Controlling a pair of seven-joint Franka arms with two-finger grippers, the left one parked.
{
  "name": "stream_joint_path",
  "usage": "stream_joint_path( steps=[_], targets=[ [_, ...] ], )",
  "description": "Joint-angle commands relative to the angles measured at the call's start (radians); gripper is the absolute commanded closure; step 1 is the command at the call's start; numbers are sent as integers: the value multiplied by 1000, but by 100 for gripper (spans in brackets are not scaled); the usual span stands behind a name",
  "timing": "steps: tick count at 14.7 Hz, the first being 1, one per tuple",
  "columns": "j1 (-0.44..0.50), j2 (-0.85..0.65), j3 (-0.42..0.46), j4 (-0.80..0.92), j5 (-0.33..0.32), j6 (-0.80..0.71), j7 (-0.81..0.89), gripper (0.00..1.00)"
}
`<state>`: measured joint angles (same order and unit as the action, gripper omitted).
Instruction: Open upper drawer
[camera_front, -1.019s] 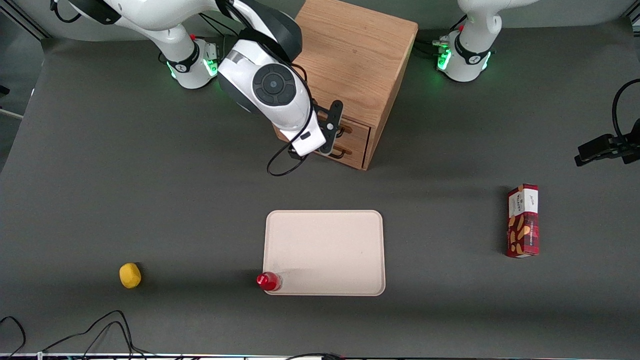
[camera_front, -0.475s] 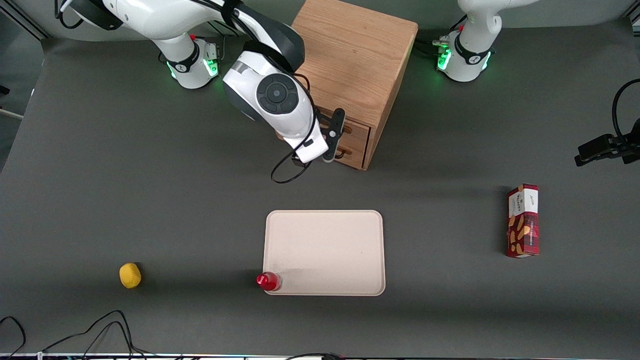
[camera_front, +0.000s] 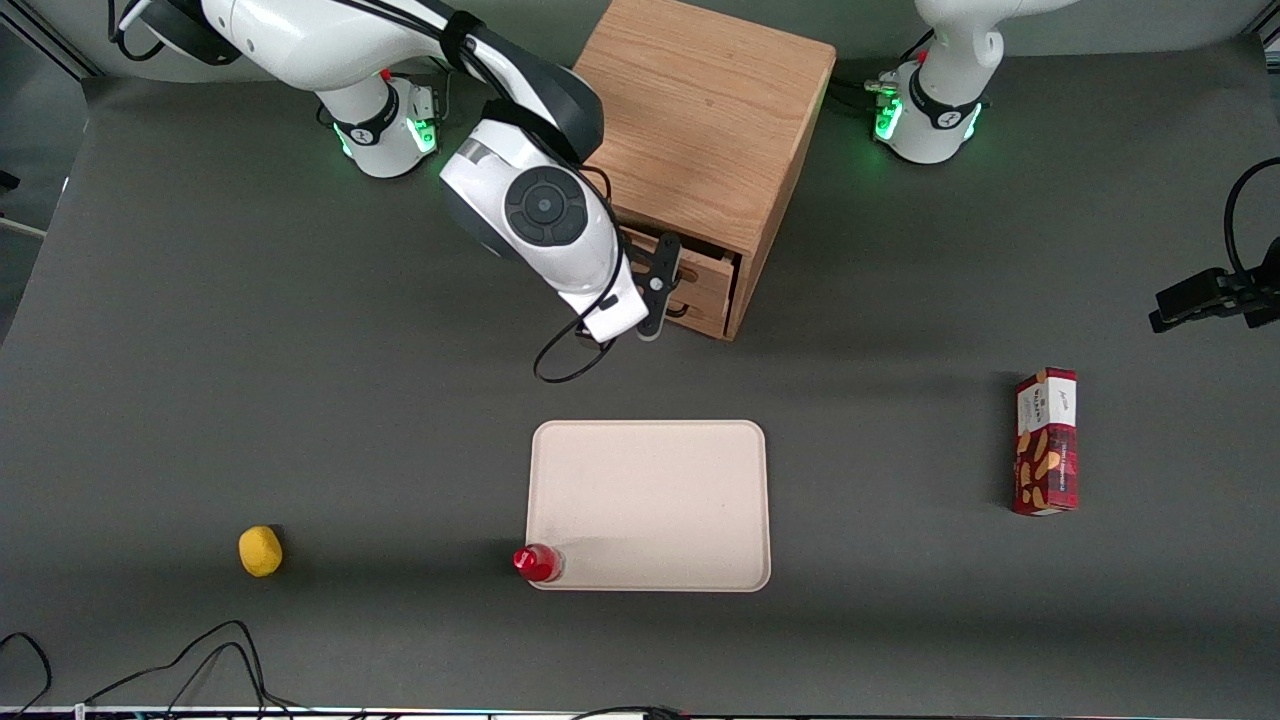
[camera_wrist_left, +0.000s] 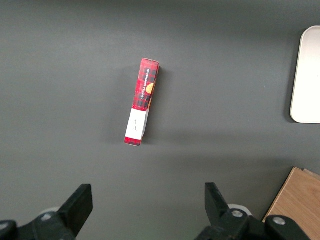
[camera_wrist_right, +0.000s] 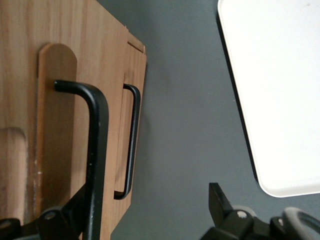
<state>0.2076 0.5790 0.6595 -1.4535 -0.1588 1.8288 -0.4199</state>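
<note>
The small oak cabinet (camera_front: 700, 110) stands near the arm bases, its two drawers facing the front camera. The upper drawer (camera_front: 700, 262) is pulled out a little. In the right wrist view its front (camera_wrist_right: 55, 125) carries a black wire handle (camera_wrist_right: 95, 150). The lower drawer's handle (camera_wrist_right: 131, 145) lies beside it. My right gripper (camera_front: 655, 290) is in front of the drawers, open, with its fingers wide apart (camera_wrist_right: 145, 210). One finger (camera_wrist_right: 62, 217) sits between the upper handle and the drawer front. The other finger (camera_wrist_right: 220, 200) hangs free over the table.
A cream tray (camera_front: 650, 505) lies nearer the front camera, also in the right wrist view (camera_wrist_right: 280, 75). A red-capped bottle (camera_front: 537, 562) stands at its corner. A yellow object (camera_front: 260, 551) lies toward the working arm's end. A red box (camera_front: 1046, 441) lies toward the parked arm's end.
My gripper has moved toward the front camera, away from the cabinet. The upper drawer front has come out slightly with it.
</note>
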Motion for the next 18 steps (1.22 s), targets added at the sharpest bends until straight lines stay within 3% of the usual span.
stream_joint_path(
  steps=[1, 18],
  targets=[
    [-2, 5, -3, 8, -18, 10, -27, 0],
    [-28, 44, -73, 87, -16, 92, -74, 0]
  ],
)
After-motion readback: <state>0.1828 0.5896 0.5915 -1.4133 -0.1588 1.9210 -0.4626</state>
